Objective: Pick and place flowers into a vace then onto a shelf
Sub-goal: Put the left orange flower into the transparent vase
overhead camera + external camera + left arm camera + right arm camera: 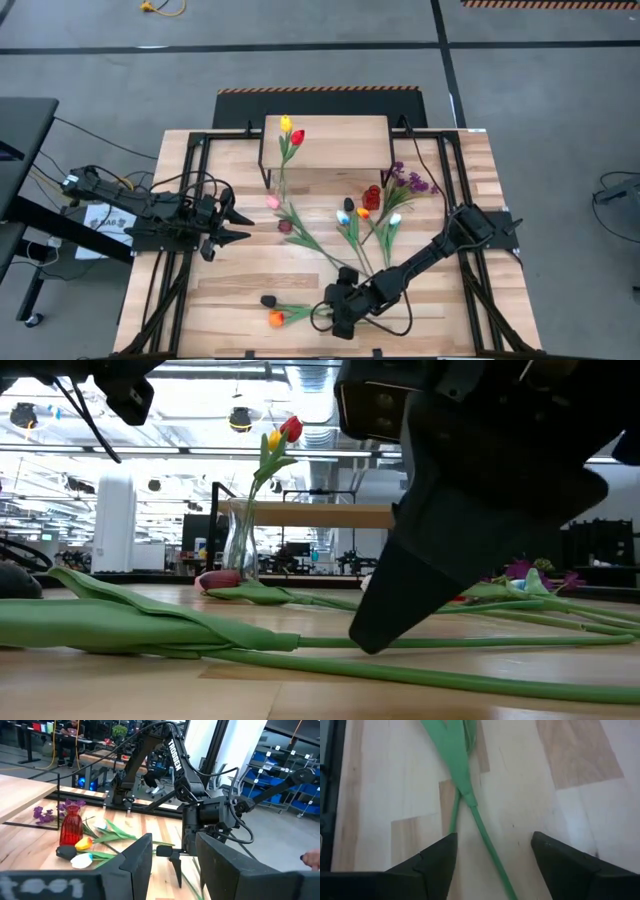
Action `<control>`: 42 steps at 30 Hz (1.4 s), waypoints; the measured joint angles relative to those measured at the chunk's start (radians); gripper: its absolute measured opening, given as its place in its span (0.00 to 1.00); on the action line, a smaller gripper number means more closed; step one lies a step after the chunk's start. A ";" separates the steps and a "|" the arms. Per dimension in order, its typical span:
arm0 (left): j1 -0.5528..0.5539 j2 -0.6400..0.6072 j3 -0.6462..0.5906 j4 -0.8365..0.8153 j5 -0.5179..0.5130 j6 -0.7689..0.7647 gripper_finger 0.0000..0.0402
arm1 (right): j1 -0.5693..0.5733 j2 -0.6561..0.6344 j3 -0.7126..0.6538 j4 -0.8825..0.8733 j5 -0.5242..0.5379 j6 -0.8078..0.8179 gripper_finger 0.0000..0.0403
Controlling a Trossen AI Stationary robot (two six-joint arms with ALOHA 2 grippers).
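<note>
The right end effector hangs low over the tabletop, fingers spread, empty, straddling a green stem that runs lengthwise between them. That stem's tulip lies on the side of the end effector toward the left arm, long axis along the table's front edge. The right arm is much nearer; the left end effector waits, half spread and holding nothing, beside the vase of two tulips near the shelf

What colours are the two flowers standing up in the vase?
The two tulip heads are yellow and red, clearest in the low view.
</note>
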 joint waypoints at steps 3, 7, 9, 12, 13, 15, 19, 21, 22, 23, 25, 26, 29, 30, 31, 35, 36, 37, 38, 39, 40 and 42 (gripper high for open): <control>0.000 0.000 0.000 0.000 0.000 0.000 0.35 | -0.001 0.009 -0.002 -0.028 0.003 0.001 0.55; 0.000 0.000 0.000 0.000 0.000 0.000 0.35 | -0.001 0.032 0.000 -0.043 0.021 0.001 0.42; 0.000 0.000 0.000 0.000 0.000 0.000 0.35 | 0.000 0.052 0.003 -0.042 0.042 0.010 0.34; 0.000 0.000 0.000 0.000 0.001 0.000 0.35 | 0.011 0.056 0.003 -0.046 0.064 0.003 0.25; 0.000 0.000 0.000 0.000 0.000 0.000 0.35 | 0.013 0.060 0.003 -0.043 0.088 -0.003 0.22; 0.000 0.000 0.000 0.000 0.001 0.000 0.35 | 0.015 0.064 0.003 -0.044 0.131 -0.027 0.18; 0.000 0.000 0.000 0.000 0.001 0.000 0.35 | 0.019 0.065 0.003 -0.046 0.157 -0.073 0.14; 0.000 0.000 0.000 0.000 0.005 0.000 0.35 | 0.008 0.065 0.003 -0.051 0.158 -0.077 0.12; 0.000 0.000 0.000 0.000 0.004 0.000 0.35 | 0.001 0.065 0.003 -0.054 0.157 -0.077 0.11; 0.000 0.000 0.000 0.000 0.004 0.000 0.35 | -0.007 0.065 0.004 -0.058 0.155 -0.077 0.10; 0.000 0.000 0.000 0.000 0.004 0.000 0.35 | -0.022 0.065 0.004 -0.061 0.153 -0.079 0.05; 0.000 0.000 0.000 0.000 0.004 0.000 0.35 | -0.029 0.065 0.004 -0.060 0.155 -0.080 0.03; 0.000 0.000 0.000 0.000 0.004 0.000 0.35 | -0.046 0.065 0.004 -0.042 0.162 -0.090 0.02; 0.000 0.000 0.000 0.000 0.004 -0.001 0.35 | -0.050 0.065 0.003 -0.032 0.163 -0.106 0.02; 0.000 0.000 0.000 0.000 0.005 -0.002 0.35 | -0.053 0.066 0.003 -0.021 0.165 -0.124 0.01; 0.000 0.000 0.000 0.000 0.013 -0.003 0.35 | -0.055 0.078 0.036 -0.029 0.208 -0.182 0.01; 0.000 0.000 0.000 0.000 0.018 -0.004 0.35 | -0.055 0.075 0.043 -0.033 0.215 -0.200 0.00; 0.000 0.000 0.000 0.000 0.026 -0.004 0.35 | -0.057 0.070 0.052 -0.039 0.224 -0.216 0.00; 0.000 0.000 0.000 0.000 0.032 -0.004 0.35 | -0.058 0.068 0.062 -0.041 0.237 -0.228 0.00; 0.000 0.000 0.000 0.000 0.036 -0.006 0.35 | -0.059 0.066 0.072 -0.049 0.252 -0.242 0.00; 0.000 0.000 0.000 0.000 0.041 -0.007 0.35 | -0.059 0.060 0.078 -0.066 0.273 -0.262 0.00; 0.000 0.000 0.000 0.000 0.052 -0.007 0.35 | -0.062 0.058 0.103 -0.095 0.316 -0.292 0.00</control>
